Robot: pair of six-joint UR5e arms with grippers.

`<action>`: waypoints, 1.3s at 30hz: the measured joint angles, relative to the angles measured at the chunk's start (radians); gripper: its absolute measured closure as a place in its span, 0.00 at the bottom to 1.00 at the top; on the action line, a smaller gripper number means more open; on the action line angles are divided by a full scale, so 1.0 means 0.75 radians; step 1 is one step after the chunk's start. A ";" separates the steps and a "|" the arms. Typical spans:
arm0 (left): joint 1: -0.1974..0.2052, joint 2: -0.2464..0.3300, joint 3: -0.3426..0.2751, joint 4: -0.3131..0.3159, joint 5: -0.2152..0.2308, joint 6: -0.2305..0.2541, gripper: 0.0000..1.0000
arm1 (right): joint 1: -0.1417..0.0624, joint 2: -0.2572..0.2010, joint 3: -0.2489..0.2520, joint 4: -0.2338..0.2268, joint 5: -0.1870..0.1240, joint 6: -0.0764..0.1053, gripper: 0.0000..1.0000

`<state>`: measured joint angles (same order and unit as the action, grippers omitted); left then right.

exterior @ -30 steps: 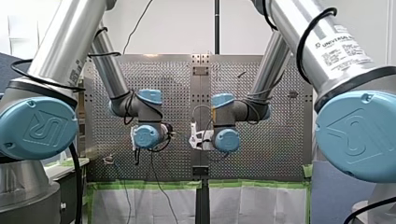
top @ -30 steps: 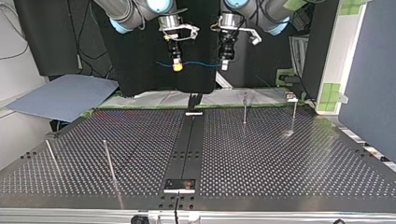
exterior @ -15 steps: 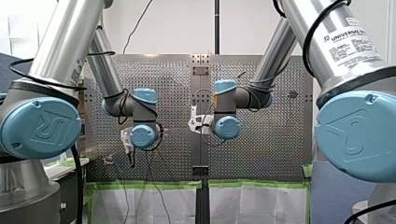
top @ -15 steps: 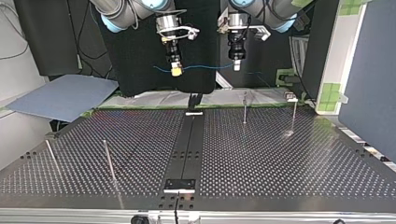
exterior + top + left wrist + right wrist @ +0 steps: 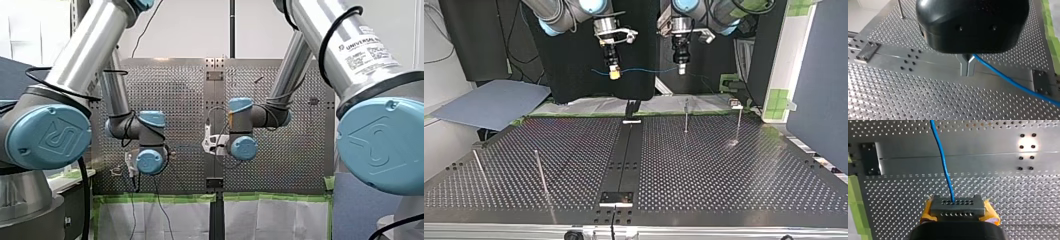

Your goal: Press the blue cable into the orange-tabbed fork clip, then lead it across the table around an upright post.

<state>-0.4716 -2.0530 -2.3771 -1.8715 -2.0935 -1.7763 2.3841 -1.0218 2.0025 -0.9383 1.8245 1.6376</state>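
Both arms reach down from bent elbows, wrists turned so the jaws hang straight down over the bench (image 5: 724, 170), near its edge on the arms' side. In the top view my right arm (image 5: 559, 15) comes in at the left and my left arm (image 5: 719, 10) at the right, and their jaws sit well apart at almost one height, the right jaws a touch lower.

The blue cable (image 5: 649, 71) is strung between them in the air, nearly level, clear of the bench. The right jaws are closed on it, with the cable leaving from between the yellow pads (image 5: 990, 213). The left jaws are narrow, their metal fingers (image 5: 965, 68) pressed together on the cable (it leaves beside them and trails away over the bench's plain centre strip). An upright post (image 5: 686, 116) stands on the bench below the left jaws, apart from the cable
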 joint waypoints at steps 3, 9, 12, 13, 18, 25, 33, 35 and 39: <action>0.039 -0.041 0.000 0.026 0.036 0.010 1.00 | -0.008 0.035 -0.005 -0.034 0.000 0.013 1.00; 0.113 -0.085 0.000 0.043 0.110 0.034 1.00 | -0.033 0.111 -0.056 -0.073 -0.003 0.040 1.00; 0.153 -0.090 0.000 0.046 0.149 0.053 1.00 | -0.045 0.156 -0.096 -0.073 -0.009 0.047 1.00; 0.164 -0.093 0.000 0.047 0.161 0.060 1.00 | -0.049 0.170 -0.109 -0.070 -0.013 0.049 1.00; 0.237 -0.149 0.006 0.083 0.234 0.097 1.00 | -0.069 0.241 -0.180 -0.033 -0.052 0.052 1.00; 0.335 -0.240 0.059 0.109 0.288 0.105 1.00 | -0.105 0.298 -0.261 0.037 -0.124 0.052 1.00; 0.420 -0.261 0.133 0.047 0.291 0.121 1.00 | -0.142 0.321 -0.331 0.085 -0.226 0.062 1.00; 0.430 -0.261 0.150 0.026 0.293 0.134 1.00 | -0.146 0.333 -0.334 0.083 -0.250 0.062 1.00; 0.439 -0.262 0.183 -0.021 0.320 0.147 1.00 | -0.151 0.354 -0.336 0.069 -0.292 0.059 1.00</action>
<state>-0.1427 -2.2495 -2.2395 -1.8874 -1.8531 -1.6663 2.2704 -0.7564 1.7501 -0.8866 1.6058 1.6819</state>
